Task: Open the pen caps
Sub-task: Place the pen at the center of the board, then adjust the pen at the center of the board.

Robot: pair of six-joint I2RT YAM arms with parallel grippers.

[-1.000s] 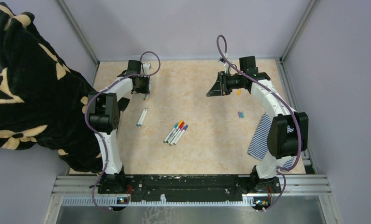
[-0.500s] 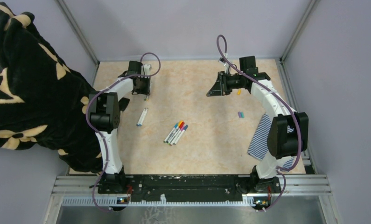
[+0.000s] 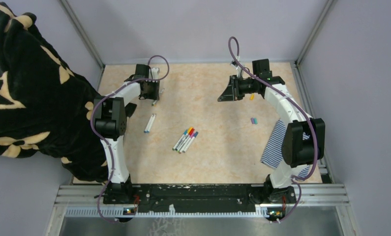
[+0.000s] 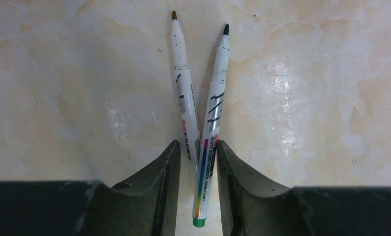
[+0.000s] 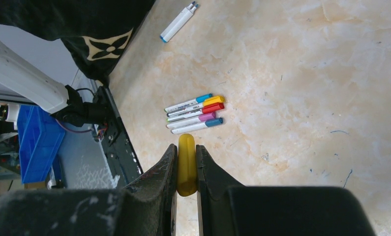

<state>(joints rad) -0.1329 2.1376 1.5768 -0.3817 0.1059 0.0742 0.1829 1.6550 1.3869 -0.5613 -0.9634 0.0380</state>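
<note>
Nearest on the counter (image 3: 218,157) there's a bunch of five capped pens (image 3: 185,139), with a couple of loose caps (image 3: 254,120) off to the right. Further back, the right hand (image 5: 186,147) is clamped tight on a yellow cap (image 5: 186,172). The left hand (image 4: 198,145) is partway open, straddling two uncapped pens (image 4: 217,83) lying flat at the far left.

- Tabletop (image 4: 306,98): smooth, glossy, beige marble-look surface with patches of glare.
- Pens (image 4: 214,110): smooth white plastic barrels, printed and smudged with dark marks.
- Yellow cap (image 5: 186,164): smooth, slightly shiny plastic.
- Left claw (image 4: 197,162): matt dark plastic, worn pale along its edges.
- Striped cloth (image 3: 274,145) at the right edge: thin woven fabric.
- Black blanket (image 3: 26,88) beyond the left edge: plush fleece.
- Rail (image 3: 208,200) along the near edge: bare metal.
</note>
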